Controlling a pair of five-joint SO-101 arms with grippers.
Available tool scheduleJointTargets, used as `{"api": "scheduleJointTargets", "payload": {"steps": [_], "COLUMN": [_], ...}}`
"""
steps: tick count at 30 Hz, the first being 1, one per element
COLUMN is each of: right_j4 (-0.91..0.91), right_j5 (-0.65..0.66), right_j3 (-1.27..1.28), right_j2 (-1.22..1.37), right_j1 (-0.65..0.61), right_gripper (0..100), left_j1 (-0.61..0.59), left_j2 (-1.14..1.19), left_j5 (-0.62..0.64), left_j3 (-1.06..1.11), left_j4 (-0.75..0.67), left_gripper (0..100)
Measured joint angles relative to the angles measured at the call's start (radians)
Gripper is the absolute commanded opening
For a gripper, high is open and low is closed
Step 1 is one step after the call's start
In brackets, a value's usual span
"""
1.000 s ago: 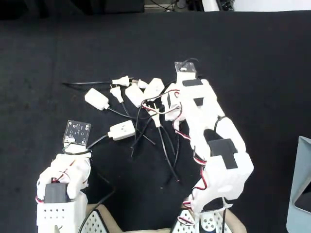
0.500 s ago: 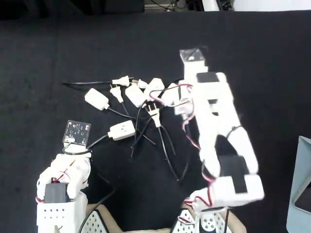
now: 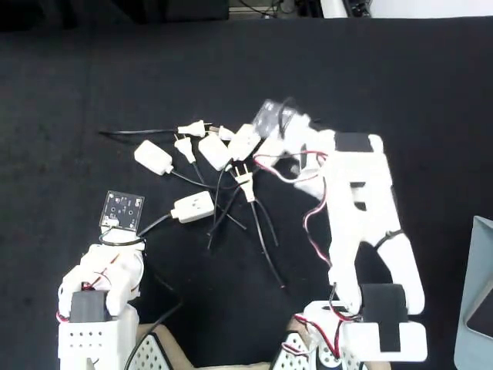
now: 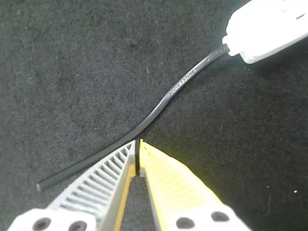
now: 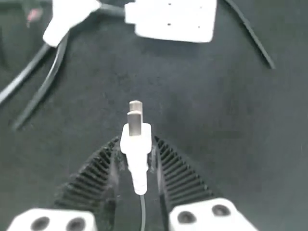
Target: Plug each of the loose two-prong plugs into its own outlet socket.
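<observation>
My right gripper [image 5: 136, 156] is shut on a white two-prong plug [image 5: 136, 137]. Its prongs point at a white outlet socket [image 5: 171, 19] a short way ahead. In the high view the right gripper [image 3: 269, 122] hovers beside the socket [image 3: 245, 141] at the right end of the cluster. Three more sockets [image 3: 214, 151] [image 3: 152, 157] [image 3: 192, 206] lie among black cables. Loose plugs [image 3: 192, 129] [image 3: 183, 146] [image 3: 245, 183] rest nearby. My left gripper [image 4: 138, 144] is shut, its tips at a black cable [image 4: 163, 103] that runs from a white socket [image 4: 269, 26].
Black cables [image 3: 266, 247] trail from the cluster toward the table's front between the two arm bases. The left arm [image 3: 100, 285] sits folded at the front left. A grey object [image 3: 479, 308] stands at the right edge. Dark mat lies bare at the far side.
The right arm has stretched out and swung its gripper up and right, from over the cables to beside the rightmost socket. The left arm has stayed still.
</observation>
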Motion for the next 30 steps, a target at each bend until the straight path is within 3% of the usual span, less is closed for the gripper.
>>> {"api": "scheduleJointTargets", "payload": {"steps": [6,14,18,23,30], "right_j4": [-0.155,-0.226,-0.227,-0.227,-0.206], "right_j5": [0.275,0.400,0.411,0.358,0.218], "right_j3": [0.160,0.207,0.210,0.210,0.210], "right_j2": [0.000,0.000,0.000,0.000,-0.049], "right_j1": [-0.006,-0.021,-0.017,-0.020,-0.018], "right_gripper": [1.1,1.4,4.3,19.5,16.7], "left_j1": [0.000,0.000,0.000,0.000,0.000], "left_j2": [0.000,0.000,0.000,0.000,0.000], "left_j5": [0.000,0.000,0.000,0.000,0.000], "left_j3": [0.000,0.000,0.000,0.000,0.000], "left_j4": [0.000,0.000,0.000,0.000,0.000], "left_gripper": [3,3,3,3,3]}}
